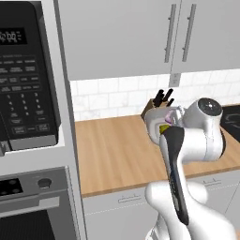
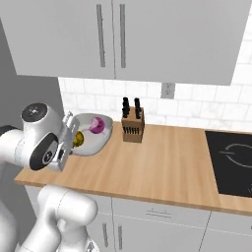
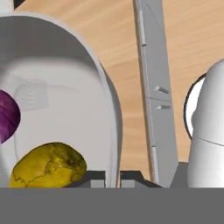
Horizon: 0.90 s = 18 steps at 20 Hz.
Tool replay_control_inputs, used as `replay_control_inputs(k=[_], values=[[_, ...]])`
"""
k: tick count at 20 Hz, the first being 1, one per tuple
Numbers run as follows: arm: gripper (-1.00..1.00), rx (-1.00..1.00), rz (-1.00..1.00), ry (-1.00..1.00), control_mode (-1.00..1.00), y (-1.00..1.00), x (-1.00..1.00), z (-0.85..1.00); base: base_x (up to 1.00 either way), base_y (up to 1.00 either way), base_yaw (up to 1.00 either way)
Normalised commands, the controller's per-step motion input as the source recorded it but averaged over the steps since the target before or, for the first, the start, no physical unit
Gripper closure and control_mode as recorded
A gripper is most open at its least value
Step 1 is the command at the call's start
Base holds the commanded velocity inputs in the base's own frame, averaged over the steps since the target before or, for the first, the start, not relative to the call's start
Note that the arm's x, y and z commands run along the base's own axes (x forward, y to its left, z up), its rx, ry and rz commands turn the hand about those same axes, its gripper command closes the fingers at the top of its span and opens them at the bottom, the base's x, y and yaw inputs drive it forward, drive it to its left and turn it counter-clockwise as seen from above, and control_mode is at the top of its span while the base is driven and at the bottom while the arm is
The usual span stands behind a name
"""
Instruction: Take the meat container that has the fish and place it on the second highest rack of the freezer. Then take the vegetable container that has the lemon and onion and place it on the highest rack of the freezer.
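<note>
My gripper (image 3: 113, 178) is shut on the near rim of the vegetable container (image 3: 65, 87), a shallow light-grey tray. The yellow lemon (image 3: 48, 165) lies inside, close to the fingertips, and the purple onion (image 3: 8, 114) sits behind it. In the right base view the vegetable container (image 2: 96, 140) is tilted over the left end of the wooden counter (image 2: 162, 167), with the onion (image 2: 97, 125) and lemon (image 2: 78, 139) inside and the gripper (image 2: 70, 132) on its left rim. In the left base view the hand partly hides the vegetable container (image 1: 153, 125). The meat container, fish and freezer are out of view.
A knife block (image 2: 133, 127) stands against the tiled wall just right of the tray. A black cooktop (image 2: 231, 157) fills the counter's right end. The black microwave (image 1: 23, 75) and oven (image 1: 28, 201) column rises at the counter's left. Grey wall cabinets (image 2: 147, 34) hang overhead.
</note>
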Motion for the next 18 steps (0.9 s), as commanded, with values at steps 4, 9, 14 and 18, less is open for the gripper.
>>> replay_control_inputs(k=[4, 9, 14, 18], values=[[1.00, 0.09, 0.18, -0.20, -1.00, -0.32, -0.03, 0.00, 0.00, 0.00, 0.00], [1.00, 0.03, 0.05, -0.01, -1.00, -0.06, -0.03, 0.00, 0.00, 0.00, 0.00], [1.00, 0.00, 0.00, 0.00, -1.00, 0.00, -0.07, 0.00, 0.00, 0.00, 0.00], [1.00, 0.00, 0.00, 0.00, -1.00, 0.00, -0.18, -0.01, 0.00, 0.00, 0.00]])
